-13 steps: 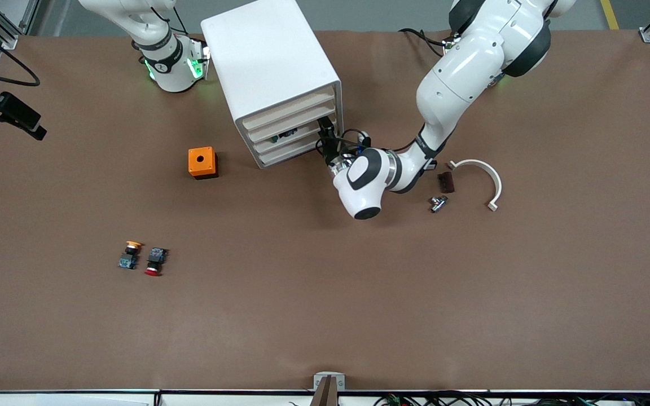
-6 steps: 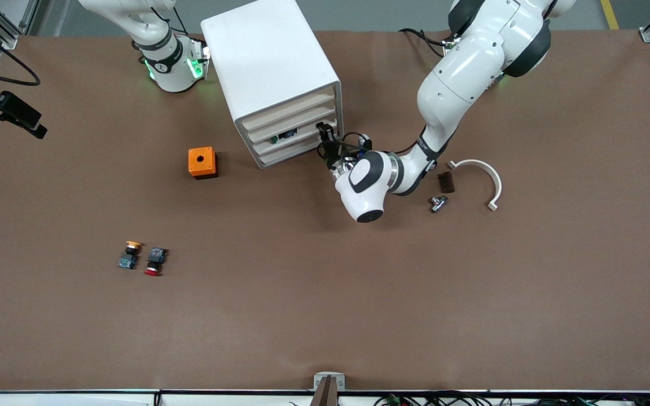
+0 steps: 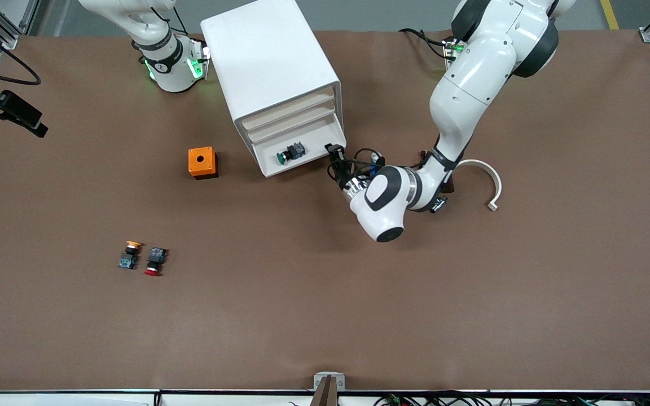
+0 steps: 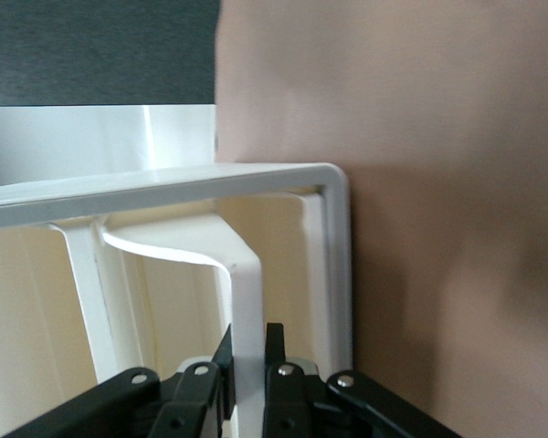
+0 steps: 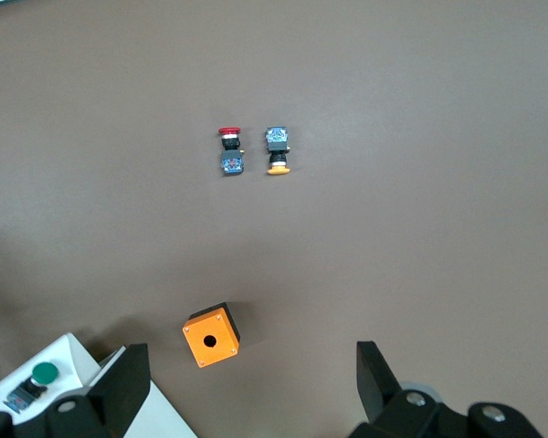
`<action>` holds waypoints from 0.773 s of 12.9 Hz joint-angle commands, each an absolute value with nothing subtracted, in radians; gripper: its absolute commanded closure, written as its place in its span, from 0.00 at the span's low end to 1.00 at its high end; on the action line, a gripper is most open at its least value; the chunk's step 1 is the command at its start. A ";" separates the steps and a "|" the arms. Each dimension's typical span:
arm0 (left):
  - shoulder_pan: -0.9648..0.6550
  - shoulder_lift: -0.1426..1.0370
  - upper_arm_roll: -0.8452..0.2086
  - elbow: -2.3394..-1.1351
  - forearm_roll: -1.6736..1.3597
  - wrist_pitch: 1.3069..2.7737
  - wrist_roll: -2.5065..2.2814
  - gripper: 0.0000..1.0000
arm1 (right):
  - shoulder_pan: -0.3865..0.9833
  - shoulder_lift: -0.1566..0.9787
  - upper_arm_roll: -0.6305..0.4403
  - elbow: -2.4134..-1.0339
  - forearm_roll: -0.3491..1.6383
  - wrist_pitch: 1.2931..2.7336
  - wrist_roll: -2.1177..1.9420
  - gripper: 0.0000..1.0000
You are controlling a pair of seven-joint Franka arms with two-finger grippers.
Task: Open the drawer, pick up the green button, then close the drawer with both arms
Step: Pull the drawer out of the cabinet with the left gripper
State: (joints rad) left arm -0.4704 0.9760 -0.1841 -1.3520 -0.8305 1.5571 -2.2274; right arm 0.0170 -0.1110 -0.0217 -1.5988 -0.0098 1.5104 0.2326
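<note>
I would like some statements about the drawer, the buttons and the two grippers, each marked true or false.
1. The drawer is pulled partly out of the cabinet. True.
2. The left gripper hangs open over the table. False: it is shut on the drawer's front edge.
3. The green button lies in the drawer. True.
4. The right gripper holds the green button. False: it is open and empty, above the orange box.
5. The red button and the yellow button lie in the drawer. False: they lie on the table, nearer to the front camera than the orange box.
</note>
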 commanded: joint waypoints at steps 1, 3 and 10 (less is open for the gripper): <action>-0.477 0.991 -0.128 -1.285 -0.838 1.621 -2.097 0.99 | 0.000 -0.123 -0.011 -1.594 -0.006 1.505 0.241 0.00; -0.471 0.989 -0.103 -1.285 -0.842 1.669 -2.088 0.95 | 0.002 -0.120 -0.009 -1.594 -0.005 1.496 0.256 0.02; -0.411 0.939 -0.101 -1.275 -0.833 1.675 -2.079 0.01 | 0.243 -0.068 -0.002 -1.615 0.008 1.488 0.896 0.02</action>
State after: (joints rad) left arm -0.4250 0.9704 -0.1138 -1.2749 -0.8393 1.6700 -2.0964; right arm 0.1707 -0.0949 0.0040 -1.6175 0.0020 1.4817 0.7470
